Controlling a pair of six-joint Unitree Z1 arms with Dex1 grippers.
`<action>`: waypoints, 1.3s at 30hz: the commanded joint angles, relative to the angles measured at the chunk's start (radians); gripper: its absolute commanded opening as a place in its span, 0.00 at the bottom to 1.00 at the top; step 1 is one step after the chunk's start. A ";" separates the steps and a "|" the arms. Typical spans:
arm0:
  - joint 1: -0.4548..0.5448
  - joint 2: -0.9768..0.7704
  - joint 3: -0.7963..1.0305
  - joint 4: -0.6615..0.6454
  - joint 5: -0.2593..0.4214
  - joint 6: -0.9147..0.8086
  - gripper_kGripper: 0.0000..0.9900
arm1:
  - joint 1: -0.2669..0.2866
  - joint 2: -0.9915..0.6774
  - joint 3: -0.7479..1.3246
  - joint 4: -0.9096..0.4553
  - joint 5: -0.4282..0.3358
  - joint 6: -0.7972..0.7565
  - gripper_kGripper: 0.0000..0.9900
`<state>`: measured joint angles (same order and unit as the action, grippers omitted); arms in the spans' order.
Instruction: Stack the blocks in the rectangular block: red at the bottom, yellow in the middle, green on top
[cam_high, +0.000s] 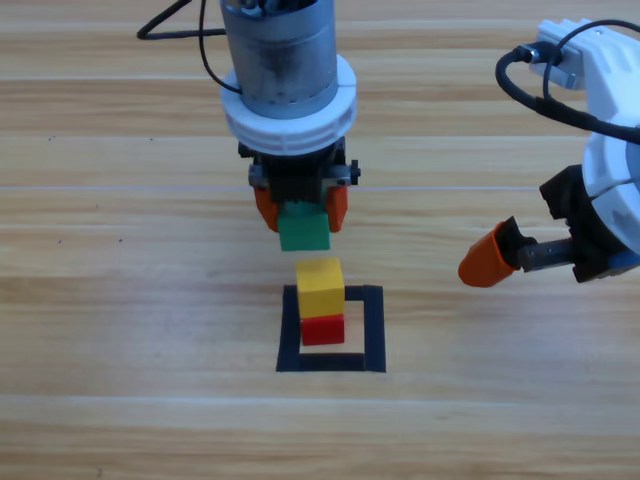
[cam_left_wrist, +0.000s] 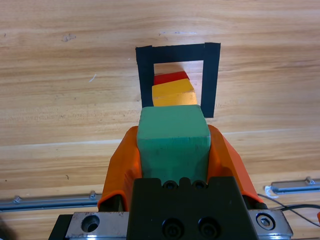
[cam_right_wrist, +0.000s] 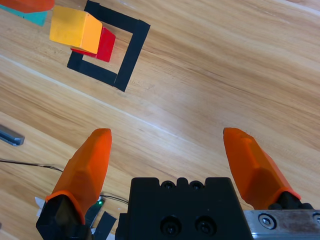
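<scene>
The red cube (cam_high: 323, 329) rests inside the black tape outline (cam_high: 373, 330) with the yellow cube (cam_high: 320, 285) stacked on it. My left gripper (cam_high: 302, 212) is shut on the teal-green cube (cam_high: 304, 229) and holds it in the air just behind the stack. In the left wrist view the green cube (cam_left_wrist: 173, 137) sits between the orange jaws, with the yellow cube (cam_left_wrist: 173, 93), the red cube (cam_left_wrist: 171, 77) and the tape outline (cam_left_wrist: 209, 75) beyond it. My right gripper (cam_right_wrist: 175, 160) waits open at the right edge of the high view, its one visible orange finger (cam_high: 487, 260) clear of the stack.
Black cables (cam_high: 200, 35) trail behind the left arm at the top of the high view. In the right wrist view the yellow cube (cam_right_wrist: 75, 28), red cube (cam_right_wrist: 100, 46) and tape outline (cam_right_wrist: 130, 50) show far off at the upper left.
</scene>
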<state>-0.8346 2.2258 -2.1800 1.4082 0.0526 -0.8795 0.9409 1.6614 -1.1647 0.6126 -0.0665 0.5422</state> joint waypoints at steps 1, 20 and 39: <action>-0.027 0.064 0.006 0.005 0.012 0.002 0.00 | -0.027 -0.020 0.023 -0.014 -0.003 0.001 0.99; -0.051 0.109 -0.015 0.003 0.010 -0.035 0.00 | -0.027 -0.025 0.023 -0.014 0.001 0.005 0.99; -0.049 0.121 -0.018 0.003 0.016 -0.035 0.00 | -0.027 -0.020 0.025 -0.014 0.004 0.001 0.99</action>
<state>-0.8656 2.2927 -2.1927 1.4082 0.0572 -0.9075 0.9409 1.6612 -1.1630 0.6126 -0.0665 0.5417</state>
